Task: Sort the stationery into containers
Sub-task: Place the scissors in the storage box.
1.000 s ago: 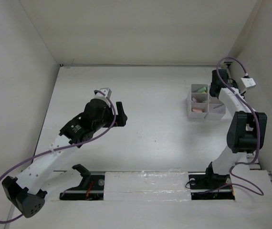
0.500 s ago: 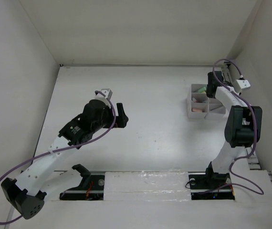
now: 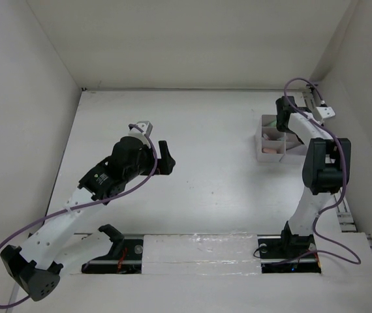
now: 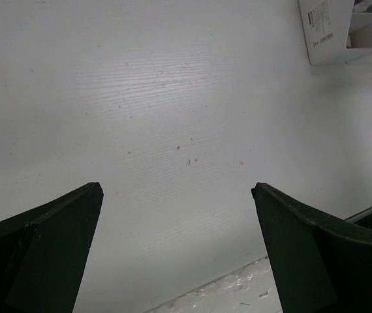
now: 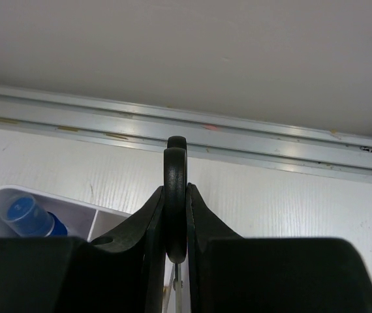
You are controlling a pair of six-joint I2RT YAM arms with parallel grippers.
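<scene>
Scissors (image 5: 175,168), black looped handle up and thin metal blade down, sit pinched in the right hand (image 5: 175,195) above the white compartmented organizer box (image 3: 269,156); left hand (image 4: 176,188) spread over matte worktop (image 4: 173,98).

Fixed above and behind both arm bases, my overhead camera looks down on the whole flat white table (image 3: 205,130). My left wrist camera tilts down at bare tabletop from some height, framed by the left gripper (image 4: 176,188). My right wrist camera sits very close, sighting along the right gripper (image 5: 175,195) toward a long aluminium rail (image 5: 238,140) below the back wall. All three views share the small white plastic compartmented organizer box (image 3: 269,156).
</scene>
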